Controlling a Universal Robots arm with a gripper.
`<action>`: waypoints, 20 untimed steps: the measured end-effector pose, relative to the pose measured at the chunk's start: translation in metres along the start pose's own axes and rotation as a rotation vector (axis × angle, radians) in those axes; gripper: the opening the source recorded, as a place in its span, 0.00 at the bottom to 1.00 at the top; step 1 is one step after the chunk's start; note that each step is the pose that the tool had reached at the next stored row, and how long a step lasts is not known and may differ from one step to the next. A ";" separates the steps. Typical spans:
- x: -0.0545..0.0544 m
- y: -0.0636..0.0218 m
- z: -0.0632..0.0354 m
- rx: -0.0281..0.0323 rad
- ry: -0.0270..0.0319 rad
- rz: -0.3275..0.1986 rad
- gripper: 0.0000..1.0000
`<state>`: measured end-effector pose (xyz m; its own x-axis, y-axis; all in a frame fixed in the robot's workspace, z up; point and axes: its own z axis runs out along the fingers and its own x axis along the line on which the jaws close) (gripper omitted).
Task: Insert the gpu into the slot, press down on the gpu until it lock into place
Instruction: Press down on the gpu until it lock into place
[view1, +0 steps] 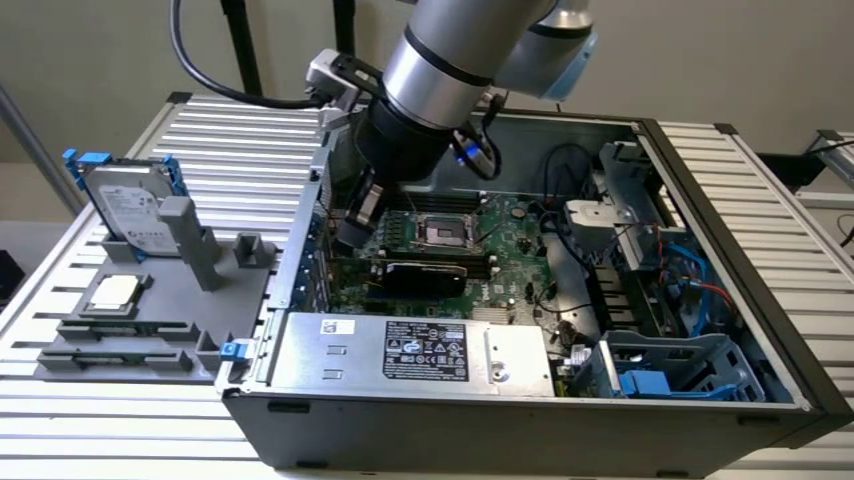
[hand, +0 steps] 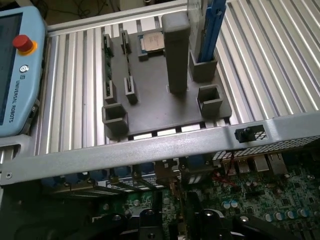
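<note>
The open computer case (view1: 694, 330) lies on the slatted tabletop (view1: 80, 420). Inside, the gpu (view1: 416, 277) lies on the motherboard (view1: 514, 255) just beyond the power-supply box (view1: 414, 350), its long axis running left to right in the exterior view. The hand (view1: 358, 222) hangs just above the gpu's left end, nearly touching; its fingers stand part open.

Slatted metal table (view1: 787, 190) carries the open computer case (view1: 534, 420) and grey fixture tray (view1: 147, 330).
</note>
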<state>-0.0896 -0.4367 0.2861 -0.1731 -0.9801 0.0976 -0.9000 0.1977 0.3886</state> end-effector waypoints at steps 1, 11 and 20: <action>0.000 -0.0001 0.0003 -0.0029 -0.0041 0.011 0.33; 0.004 -0.0012 0.0010 -0.0398 -0.0023 0.062 0.33; 0.005 -0.0017 0.0018 -0.0505 -0.0018 0.115 0.33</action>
<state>-0.0896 -0.4419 0.2842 -0.2748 -0.9509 0.1426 -0.8528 0.3095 0.4205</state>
